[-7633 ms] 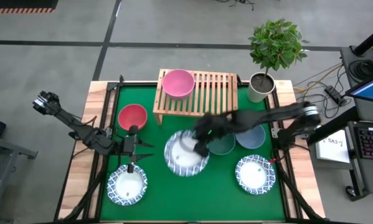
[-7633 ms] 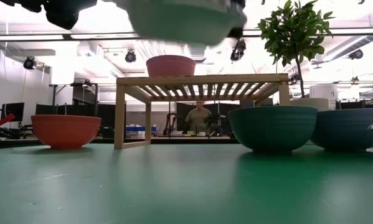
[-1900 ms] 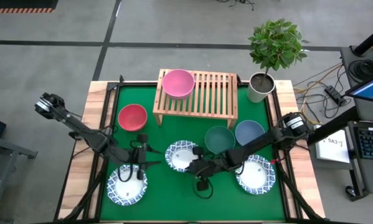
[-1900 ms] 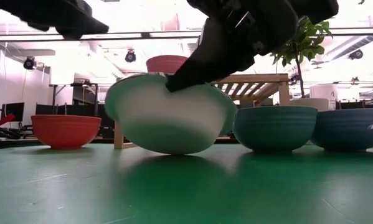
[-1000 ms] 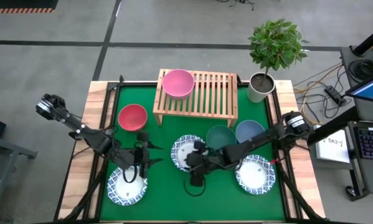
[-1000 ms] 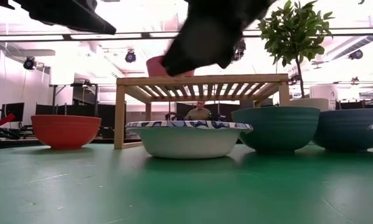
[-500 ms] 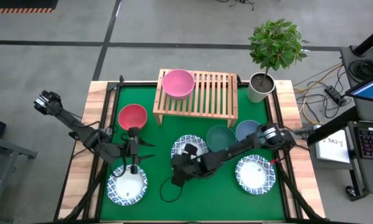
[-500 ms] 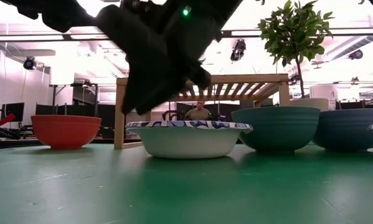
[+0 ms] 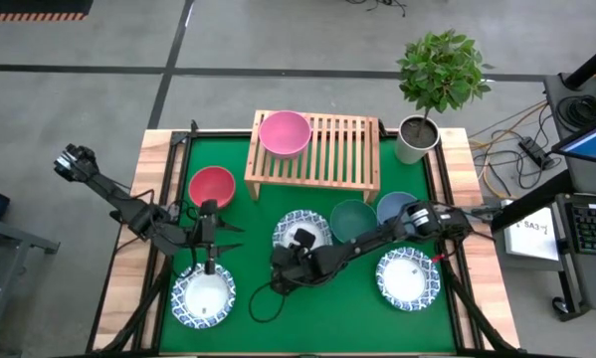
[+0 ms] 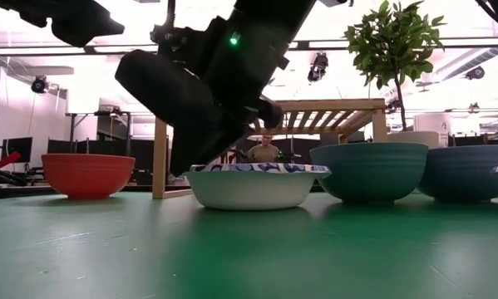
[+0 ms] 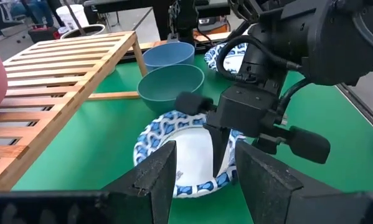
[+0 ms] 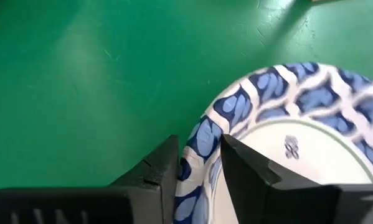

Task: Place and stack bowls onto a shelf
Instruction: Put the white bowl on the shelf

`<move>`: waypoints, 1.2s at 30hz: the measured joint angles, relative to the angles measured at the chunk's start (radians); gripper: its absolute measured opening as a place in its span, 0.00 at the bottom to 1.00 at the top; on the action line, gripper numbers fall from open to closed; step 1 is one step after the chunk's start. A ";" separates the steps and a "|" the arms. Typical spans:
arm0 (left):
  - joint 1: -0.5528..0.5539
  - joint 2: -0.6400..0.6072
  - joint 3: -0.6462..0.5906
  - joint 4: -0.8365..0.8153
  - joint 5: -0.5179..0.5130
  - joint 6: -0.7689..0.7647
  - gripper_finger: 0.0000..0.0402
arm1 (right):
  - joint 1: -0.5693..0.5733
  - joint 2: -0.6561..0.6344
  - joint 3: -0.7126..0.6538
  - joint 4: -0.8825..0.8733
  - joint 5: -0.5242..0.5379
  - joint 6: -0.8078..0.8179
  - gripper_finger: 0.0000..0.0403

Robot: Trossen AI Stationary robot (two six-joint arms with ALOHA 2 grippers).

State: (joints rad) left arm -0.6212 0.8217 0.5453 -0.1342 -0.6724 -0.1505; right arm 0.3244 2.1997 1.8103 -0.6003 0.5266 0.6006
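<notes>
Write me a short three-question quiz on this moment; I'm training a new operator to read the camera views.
1. True or false: the pink bowl sits on the shelf.
2. Whose fingers straddle the rim of the middle patterned bowl? A) left gripper B) right gripper C) neither
3. Fill in: the left gripper hovers between the red bowl and another patterned ____.

Key
1. True; it is at the shelf's left end.
2. B; the right gripper has one finger on each side of the rim.
3. bowl

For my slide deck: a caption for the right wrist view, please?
Right gripper straddling the blue-patterned rim of a white bowl on the green mat.
</notes>
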 joint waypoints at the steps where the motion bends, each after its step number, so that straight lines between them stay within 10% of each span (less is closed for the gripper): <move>1: 0.000 0.001 0.000 0.000 0.000 0.000 0.36 | 0.000 -0.002 0.000 0.001 0.000 -0.005 0.24; 12: 0.000 0.001 0.000 0.000 0.000 0.002 0.36 | -0.002 -0.021 0.000 0.004 -0.078 -0.029 0.05; 36: 0.000 0.001 0.000 0.037 0.000 0.033 0.36 | 0.068 -0.310 0.000 -0.077 -0.035 -0.306 0.03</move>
State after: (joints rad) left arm -0.6212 0.8230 0.5453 -0.0969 -0.6724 -0.1171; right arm 0.3925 1.8892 1.8099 -0.6774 0.4916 0.2941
